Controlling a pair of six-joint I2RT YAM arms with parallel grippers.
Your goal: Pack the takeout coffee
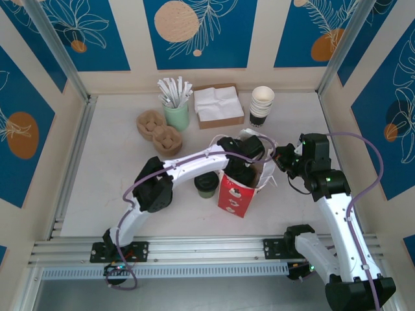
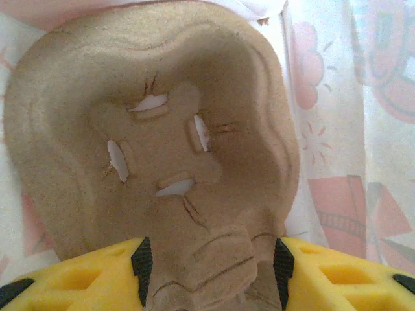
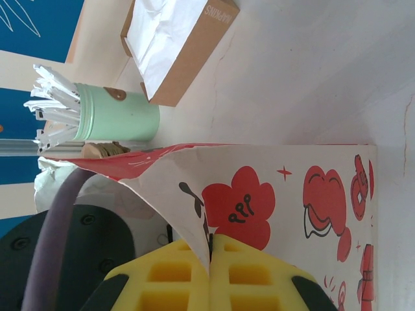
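Observation:
The takeout coffee [image 1: 205, 184], a dark green cup with a black lid, stands on the table just left of the red-and-white bag [image 1: 235, 194]. My left gripper [image 1: 243, 170] reaches down into the bag's open top. In the left wrist view its jaws [image 2: 211, 265] stand apart on either side of the near end of a brown pulp cup carrier [image 2: 162, 116] that lies inside the bag. My right gripper [image 1: 277, 161] is shut on the bag's right rim; the paper edge is pinched between its yellow fingers [image 3: 211, 243], and the bag's printed side [image 3: 292, 194] lies beyond.
At the back stand spare pulp carriers [image 1: 159, 133], a mint holder of white sticks [image 1: 176, 115] [image 3: 117, 116], a brown napkin box [image 1: 218, 103] [image 3: 175, 45] and a stack of white-rimmed cups [image 1: 262, 103]. Rails border the table's left and near edges.

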